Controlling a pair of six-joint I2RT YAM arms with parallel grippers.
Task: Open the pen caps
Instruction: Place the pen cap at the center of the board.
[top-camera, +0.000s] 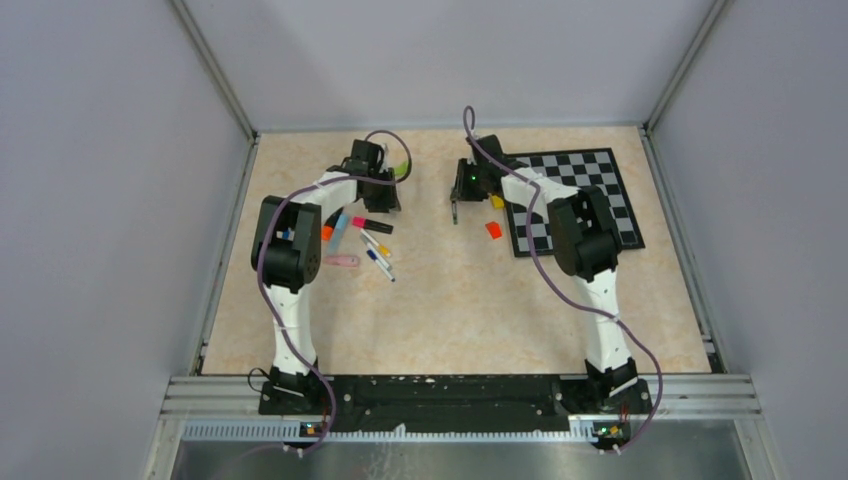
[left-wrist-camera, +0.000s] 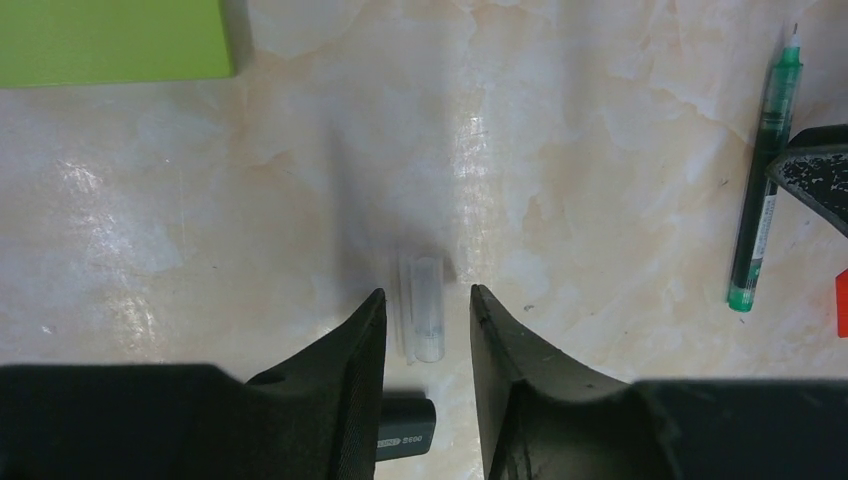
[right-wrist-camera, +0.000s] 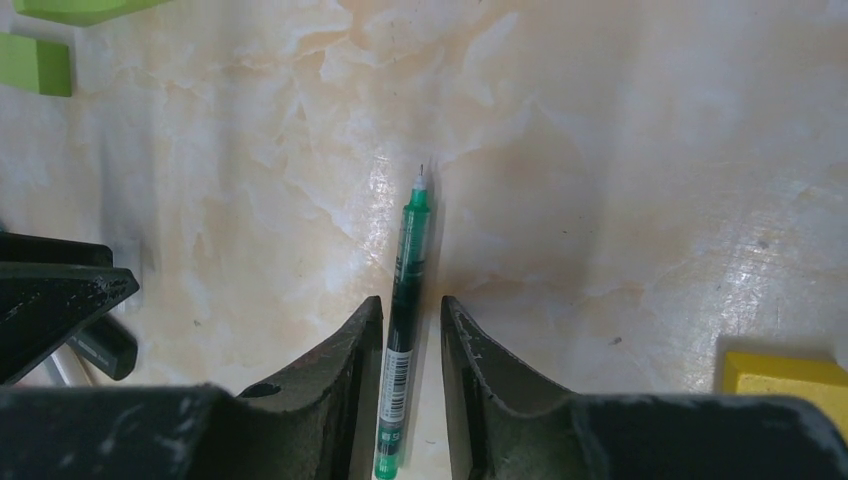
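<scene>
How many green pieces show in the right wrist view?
2: upper green piece, cropped at the top-left edge; lower green piece just below, at the left edge. Others may be offscreen.

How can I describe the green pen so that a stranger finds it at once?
Start at the checkered mat at the far right; the right end effector hangs just left of it. The green pen lies between its fingers: uncapped, with a thin needle tip and a barcode label.
</scene>
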